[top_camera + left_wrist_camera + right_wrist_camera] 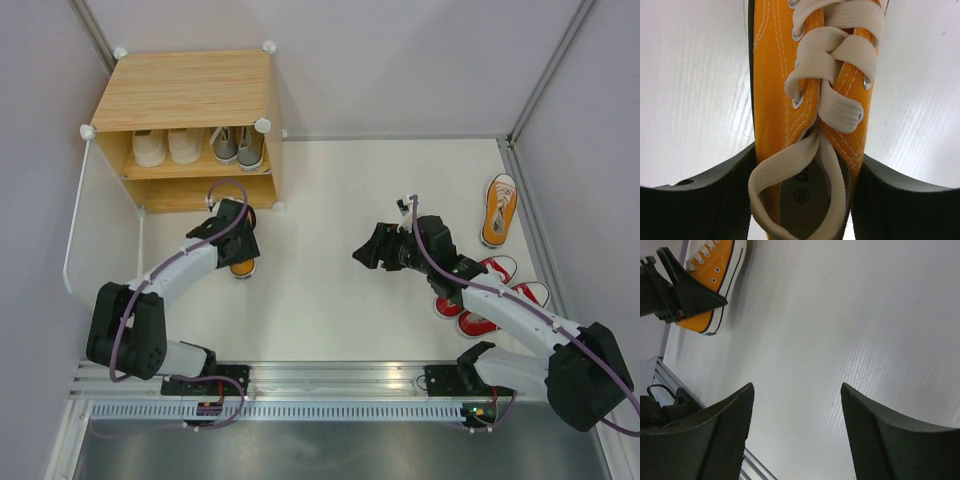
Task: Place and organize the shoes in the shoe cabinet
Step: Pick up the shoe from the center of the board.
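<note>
My left gripper (237, 248) is shut on an orange sneaker (242, 268) at its collar, just in front of the shoe cabinet (185, 90). In the left wrist view the fingers (715, 200) press both sides of this sneaker (775, 75) under its white laces. It sits at or just above the table. My right gripper (366, 250) is open and empty over the middle of the table; its view (796, 387) shows bare table between the jaws. The cream pair (165, 147) and the grey pair (240, 146) stand on the cabinet's middle shelf. The lower compartment looks empty.
The second orange sneaker (499, 210) lies at the far right near the wall. The red pair (490, 292) lies beside the right arm. The cabinet's white door (100, 225) hangs open on the left. The left arm and its sneaker (715, 275) show in the right wrist view.
</note>
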Controlling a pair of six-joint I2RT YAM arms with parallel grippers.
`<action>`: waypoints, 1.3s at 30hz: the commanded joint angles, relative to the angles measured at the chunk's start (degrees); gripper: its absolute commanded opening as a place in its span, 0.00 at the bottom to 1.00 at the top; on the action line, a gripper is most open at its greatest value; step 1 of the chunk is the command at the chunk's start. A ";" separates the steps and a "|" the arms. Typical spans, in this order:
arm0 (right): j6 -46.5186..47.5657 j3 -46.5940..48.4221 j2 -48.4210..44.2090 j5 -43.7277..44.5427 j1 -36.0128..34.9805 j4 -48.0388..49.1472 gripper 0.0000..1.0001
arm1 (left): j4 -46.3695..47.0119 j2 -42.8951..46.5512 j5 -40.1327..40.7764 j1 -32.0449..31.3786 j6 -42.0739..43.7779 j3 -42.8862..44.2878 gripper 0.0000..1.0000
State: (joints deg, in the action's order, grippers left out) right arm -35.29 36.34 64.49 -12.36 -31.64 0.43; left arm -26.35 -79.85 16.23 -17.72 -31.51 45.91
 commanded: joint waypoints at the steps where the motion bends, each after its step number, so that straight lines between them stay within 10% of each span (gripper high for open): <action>1: 1.27 0.14 -1.47 0.93 0.26 0.81 0.74 | -0.36 3.21 2.06 3.38 4.08 7.95 0.03; 39: 3.03 0.93 -0.42 5.15 0.26 -1.57 0.74 | 13.24 -9.01 -8.67 32.03 31.42 18.52 0.02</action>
State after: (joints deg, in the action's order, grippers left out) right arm -33.17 36.34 63.22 -8.03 -31.64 -1.78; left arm -21.50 -90.61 7.77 12.03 -3.90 62.46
